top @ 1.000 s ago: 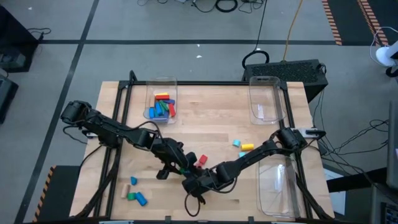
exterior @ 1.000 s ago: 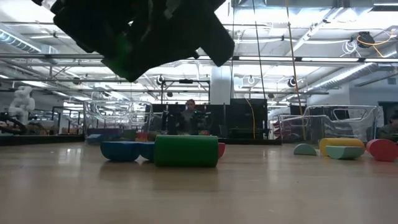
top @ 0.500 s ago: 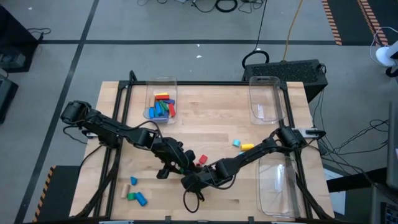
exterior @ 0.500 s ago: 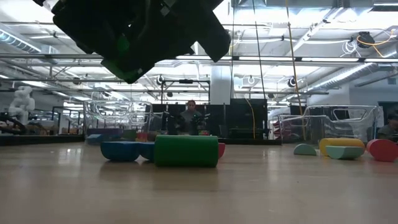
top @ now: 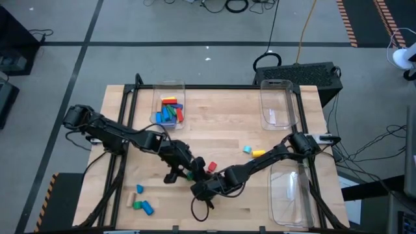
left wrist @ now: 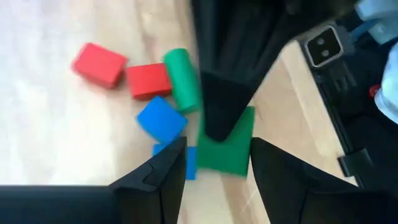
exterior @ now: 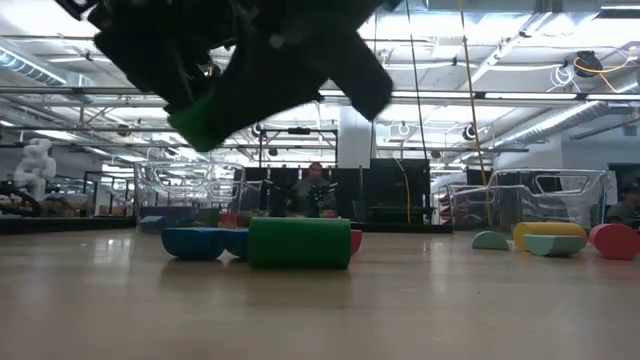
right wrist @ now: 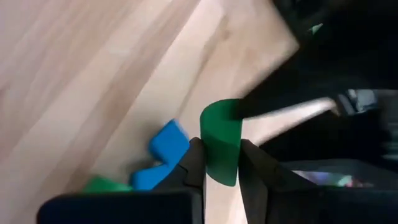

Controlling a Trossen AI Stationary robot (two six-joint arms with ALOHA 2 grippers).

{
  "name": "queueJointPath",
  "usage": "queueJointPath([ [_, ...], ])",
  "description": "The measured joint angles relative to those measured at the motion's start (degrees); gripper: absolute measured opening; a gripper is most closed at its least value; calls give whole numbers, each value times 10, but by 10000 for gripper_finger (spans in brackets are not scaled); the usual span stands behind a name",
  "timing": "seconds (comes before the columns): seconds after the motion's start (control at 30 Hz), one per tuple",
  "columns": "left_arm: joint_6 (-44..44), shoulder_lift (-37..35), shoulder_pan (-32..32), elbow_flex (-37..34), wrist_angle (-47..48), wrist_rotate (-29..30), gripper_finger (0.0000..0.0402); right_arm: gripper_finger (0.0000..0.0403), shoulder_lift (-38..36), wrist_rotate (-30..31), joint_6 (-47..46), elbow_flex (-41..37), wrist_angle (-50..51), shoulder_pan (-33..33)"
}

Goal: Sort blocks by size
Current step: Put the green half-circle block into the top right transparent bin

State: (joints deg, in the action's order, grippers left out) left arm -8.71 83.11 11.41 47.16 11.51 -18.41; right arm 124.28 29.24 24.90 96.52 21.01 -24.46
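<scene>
Green flat block (right wrist: 221,148), one end rounded, pinched between right claw (right wrist: 219,163) fingers, lifted clear of desk (top: 221,123) at front-centre. Left claw (left wrist: 214,158) right beside it, fingers spread either side of same green block (left wrist: 229,148), not gripping. Below on wood: two red blocks (left wrist: 99,64), green cylinder (left wrist: 182,79), blue cubes (left wrist: 161,119) clustered close. Front-left: small group, plain, green, blue (top: 140,203). Mid-right: teal and yellow pieces (top: 254,152). Back-left clear bin (top: 168,104) holds mixed coloured blocks; two right bins (top: 278,103) clear.

Green block (right wrist: 221,148) — far end behind dark arm
</scene>
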Motion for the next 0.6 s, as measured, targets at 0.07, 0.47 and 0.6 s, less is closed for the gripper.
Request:
queueJointPath([
  [0.07,0,-12,-10,1,31,10,175,43,1,-10,-7,0,9,-2],
  [0.47,-29,-142,-51,-7,171,171,175,44,-27,78,-125,3,172,3],
  [0.6,-30,-171,-42,-24,167,179,176,44,-56,80,-192,3,257,13],
])
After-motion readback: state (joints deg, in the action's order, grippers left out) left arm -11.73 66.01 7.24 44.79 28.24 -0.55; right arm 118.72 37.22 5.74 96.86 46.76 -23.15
